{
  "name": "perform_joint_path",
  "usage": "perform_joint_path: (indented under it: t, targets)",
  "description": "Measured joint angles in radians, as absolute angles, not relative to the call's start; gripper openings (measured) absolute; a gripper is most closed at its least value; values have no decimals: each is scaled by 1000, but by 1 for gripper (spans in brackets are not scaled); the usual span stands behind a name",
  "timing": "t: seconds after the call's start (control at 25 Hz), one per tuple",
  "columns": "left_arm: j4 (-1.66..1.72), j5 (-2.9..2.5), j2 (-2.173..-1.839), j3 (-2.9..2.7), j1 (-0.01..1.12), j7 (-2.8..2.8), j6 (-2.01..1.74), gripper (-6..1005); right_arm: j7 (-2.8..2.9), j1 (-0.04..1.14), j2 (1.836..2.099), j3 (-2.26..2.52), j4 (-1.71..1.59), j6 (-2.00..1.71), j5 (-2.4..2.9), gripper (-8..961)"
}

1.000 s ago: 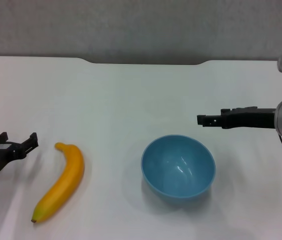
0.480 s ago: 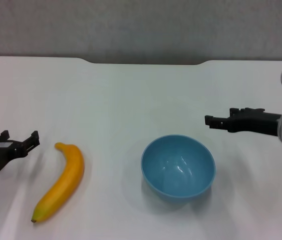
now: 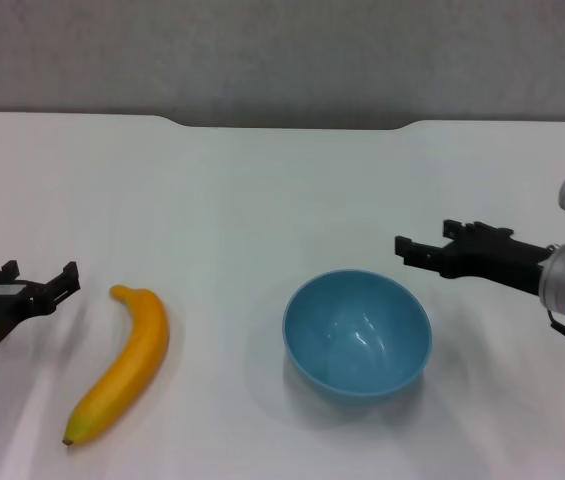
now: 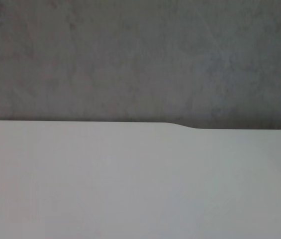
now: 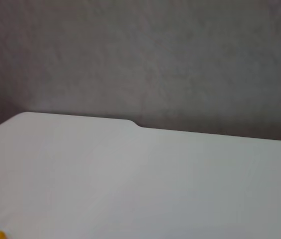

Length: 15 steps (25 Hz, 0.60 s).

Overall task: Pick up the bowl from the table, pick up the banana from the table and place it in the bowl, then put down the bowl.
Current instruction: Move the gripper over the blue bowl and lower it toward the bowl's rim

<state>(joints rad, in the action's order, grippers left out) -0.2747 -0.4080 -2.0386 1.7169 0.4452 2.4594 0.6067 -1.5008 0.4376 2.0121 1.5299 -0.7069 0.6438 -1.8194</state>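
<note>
The light-blue bowl [image 3: 357,335] sits upright on the white bench [image 3: 262,200], a little to the right of the middle and close to the near edge. It has nothing in it, and its shiny inside catches some light.

The banana [image 3: 125,362] lies flat on the bench, well apart from the bowl, on the robot's left side. Its stem end points away from the robot and its small dark tip points toward the near edge. It bends like a bow. In the right wrist view only a tiny orange bit of the banana [image 5: 0,235] shows at the edge.

The right hand [image 3: 427,251] hangs over the bench just past the far right side of the bowl's rim. It reaches in from the right and holds nothing. Its fingers are wide apart.

The left hand [image 3: 24,283] is low by the left edge, just beside the banana's stem end but not touching it. Its two fingers are spread apart and hold nothing.

The far edge of the bench has a shallow dark notch [image 3: 287,124], and a grey wall [image 3: 282,50] stands behind it
</note>
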Motion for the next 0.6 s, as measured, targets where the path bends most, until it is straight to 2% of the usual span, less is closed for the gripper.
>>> perform_joint_path:
  t: [0.2,0.6]
  targets:
    - [-274,-409,-2039,1714,445,2463,606,893,-1269,525,2001,1515,-713,689,-1633,906]
    - [-280,-414,-2040,1710,455,2456,615,894,-854,672,2001,1441,-671,751,-1190,906]
